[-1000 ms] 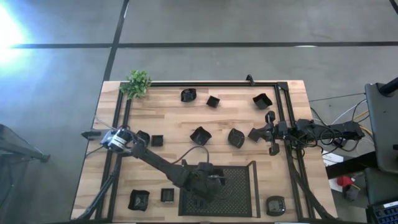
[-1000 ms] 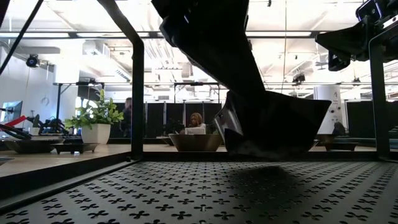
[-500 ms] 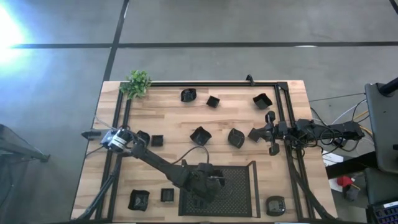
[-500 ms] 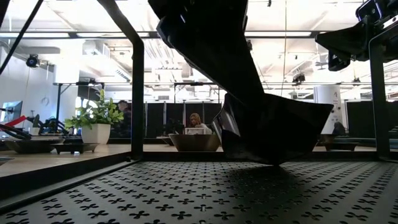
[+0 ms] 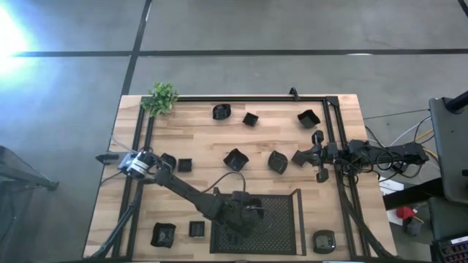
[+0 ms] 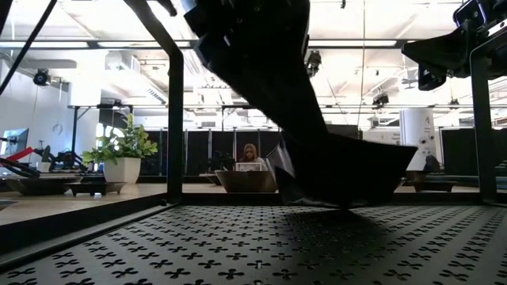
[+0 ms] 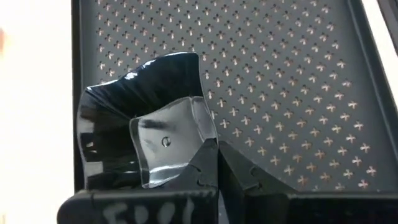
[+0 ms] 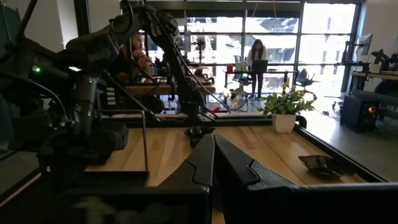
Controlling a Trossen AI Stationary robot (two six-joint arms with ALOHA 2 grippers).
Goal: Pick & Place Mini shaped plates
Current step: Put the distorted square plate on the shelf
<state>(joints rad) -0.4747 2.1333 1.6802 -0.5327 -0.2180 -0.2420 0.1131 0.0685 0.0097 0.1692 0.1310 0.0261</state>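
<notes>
Over the mesh tray (image 7: 298, 93), left gripper (image 7: 214, 163) jaws pinching mini plate (image 7: 134, 118), lowered since earlier

A robotics lab or open workshop: polished concrete floor (image 5: 292, 29), ceiling strip lights (image 6: 103, 43), workbenches with monitors (a seated person (image 6: 252, 154) at centre), tall windows (image 8: 273, 37) behind.

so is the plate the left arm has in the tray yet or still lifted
Over the mesh tray, tilted. The left end effector is shut on the mini plate; cannot tell whether it touches.
</notes>
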